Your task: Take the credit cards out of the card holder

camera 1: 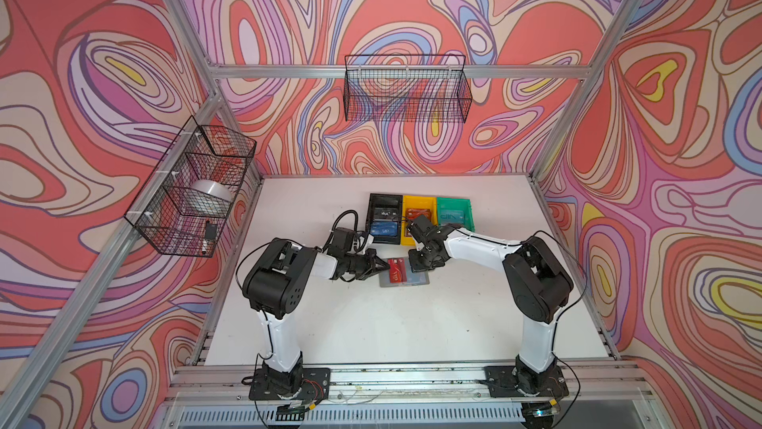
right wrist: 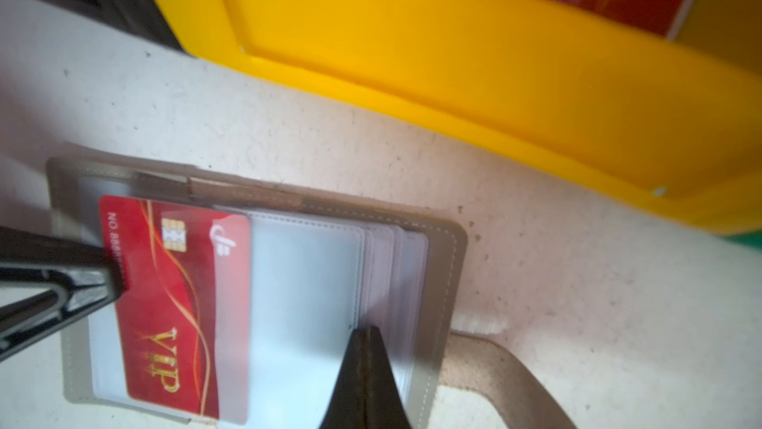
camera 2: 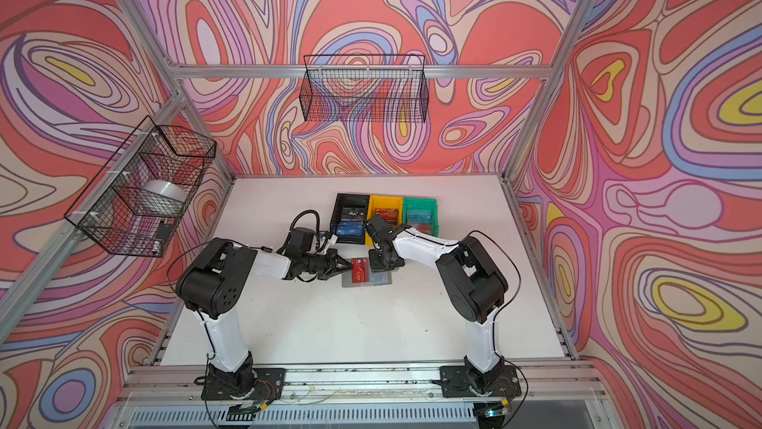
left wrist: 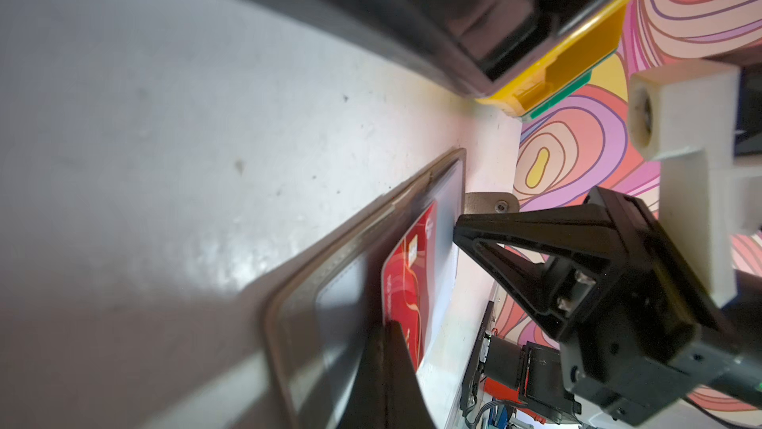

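On the white table [camera 1: 371, 324], the left gripper [camera 1: 386, 269] reaches in from the left, its jaws closed on the edge of a red VIP card [camera 1: 398, 271]. The card lies on the left half of the open grey card holder [right wrist: 447, 274], its far side tucked under a clear sleeve [right wrist: 305, 282]. Further right, the right gripper [right wrist: 365, 336] points down, jaws closed and empty, tips pressing the stacked sleeves. Behind stand a black bin [camera 1: 385, 200], a yellow bin [camera 1: 416, 201] and a green bin [camera 1: 453, 202], each holding cards
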Motion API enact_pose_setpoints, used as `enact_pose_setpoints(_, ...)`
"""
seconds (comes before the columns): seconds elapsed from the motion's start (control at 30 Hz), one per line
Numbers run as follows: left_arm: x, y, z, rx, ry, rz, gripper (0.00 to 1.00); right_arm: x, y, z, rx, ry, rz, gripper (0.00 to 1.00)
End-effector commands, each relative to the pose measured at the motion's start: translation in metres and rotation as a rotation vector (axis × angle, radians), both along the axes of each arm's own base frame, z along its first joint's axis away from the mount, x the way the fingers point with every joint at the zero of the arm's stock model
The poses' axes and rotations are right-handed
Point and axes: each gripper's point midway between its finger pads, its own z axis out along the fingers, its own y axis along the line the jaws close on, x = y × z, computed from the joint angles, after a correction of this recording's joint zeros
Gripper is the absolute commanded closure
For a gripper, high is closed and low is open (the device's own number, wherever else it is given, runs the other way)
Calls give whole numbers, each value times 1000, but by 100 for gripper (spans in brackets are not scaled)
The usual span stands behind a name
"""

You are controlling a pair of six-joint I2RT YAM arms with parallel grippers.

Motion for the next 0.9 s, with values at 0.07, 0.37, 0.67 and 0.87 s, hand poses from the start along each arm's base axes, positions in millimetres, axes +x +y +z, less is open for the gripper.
enact_pose_setpoints(0.07,-5,10,8,19,6,8,100,-18,8,-6,42,79,28,100)
enact_pose_setpoints(0.37,-4,9,37,-32,-29,-16,100,-8,31,50,183,24,89,81)
enact_pose_setpoints(0.67,-7,10,56,-44,-50,-43,100,3,27,81,361,55,114,67)
enact_pose_setpoints(0.87,-8,10,74,-89,-85,-51,100,1,35,80,490,126,154,64)
